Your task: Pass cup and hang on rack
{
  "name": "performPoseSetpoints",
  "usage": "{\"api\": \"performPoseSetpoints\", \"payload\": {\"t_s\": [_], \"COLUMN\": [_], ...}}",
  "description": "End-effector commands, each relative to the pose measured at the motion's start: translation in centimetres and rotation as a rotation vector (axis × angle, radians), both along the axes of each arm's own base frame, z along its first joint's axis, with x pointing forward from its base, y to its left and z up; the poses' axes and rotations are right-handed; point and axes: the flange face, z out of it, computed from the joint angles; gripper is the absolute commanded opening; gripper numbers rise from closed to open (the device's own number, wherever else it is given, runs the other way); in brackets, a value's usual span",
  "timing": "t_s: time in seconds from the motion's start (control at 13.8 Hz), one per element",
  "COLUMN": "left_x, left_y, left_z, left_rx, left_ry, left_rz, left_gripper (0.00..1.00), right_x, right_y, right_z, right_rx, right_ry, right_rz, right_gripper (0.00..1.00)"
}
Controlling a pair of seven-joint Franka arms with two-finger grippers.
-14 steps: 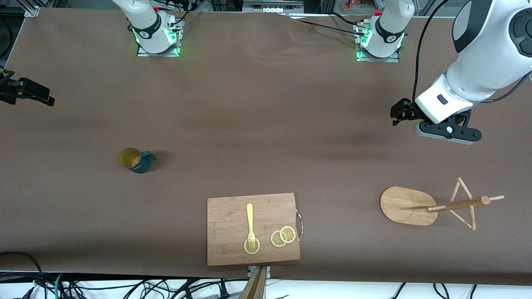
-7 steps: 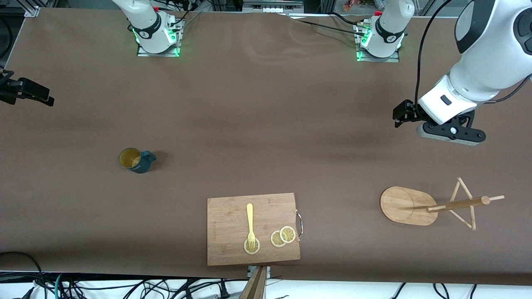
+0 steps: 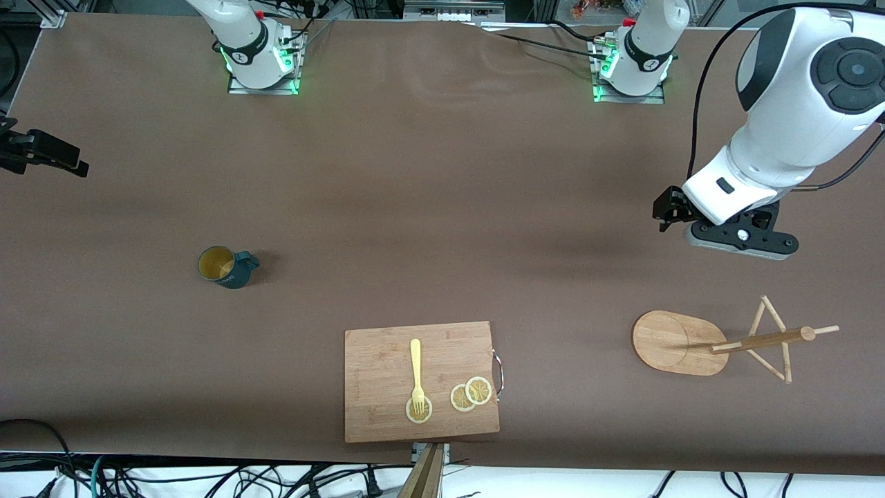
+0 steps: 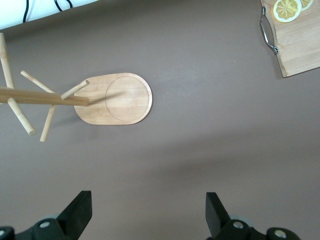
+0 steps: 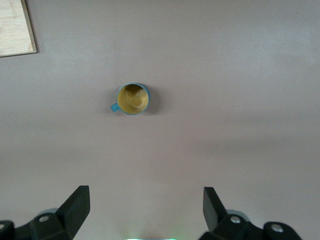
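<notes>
The rack [image 3: 719,342] stood nearest the camera at my left arm's end of the bench; the cup [image 3: 225,267] sat upright farther off, toward my right arm's end. My left hand [image 4: 147,215] hovered released above the bench near the rack; my right hand [image 5: 145,212], also released, hung over the cup, likely to fetch it.

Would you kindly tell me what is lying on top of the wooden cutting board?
On the cutting board lie a yellow fork and three lemon slices. The fork's prongs rest on one slice, hiding part of it; the other two overlap near the metal handle.
</notes>
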Motion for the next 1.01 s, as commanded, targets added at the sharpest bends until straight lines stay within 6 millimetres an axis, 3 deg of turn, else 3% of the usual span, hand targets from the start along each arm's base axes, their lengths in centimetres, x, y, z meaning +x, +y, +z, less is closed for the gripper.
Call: {"api": "performPoseSetpoints", "payload": {"t_s": [0.0, 0.22, 0.36, 0.51, 0.65, 0.94], "left_x": [1.0, 1.2, 0.9, 0.4, 0.3, 0.3], "left_y": [1.1, 2.6, 2.4, 2.0, 1.1, 0.6], "left_z": [1.6, 1.6, 1.9, 3.2, 2.4, 2.8], "left_rx": [-0.01, -0.012, -0.036, -0.041, -0.069, -0.078], "left_ry": [-0.031, -0.026, -0.022, -0.041, -0.024, -0.03], "left_rz": [0.007, 0.033, 0.039, 0.032, 0.041, 0.022], "left_gripper": [1.0, 1.0, 1.0, 1.0, 1.0, 1.0], "right_x": [0.4, 0.9, 1.8, 1.9, 3.0, 5.3], "right_y": [-0.1, -0.1, 0.1, 0.1, 0.0, -0.2], "right_z": [-0.2, -0.7, -2.5, -2.9, -5.1, -10.0], "right_rx": [0.022, 0.023, 0.025, 0.018, 0.024, 0.022], "right_ry": [-0.006, -0.016, 0.014, 0.019, 0.048, 0.082], "right_rz": [-0.005, -0.003, 0.002, 0.005, 0.004, 0.005], "right_gripper": [1.0, 1.0, 1.0, 1.0, 1.0, 1.0]}}
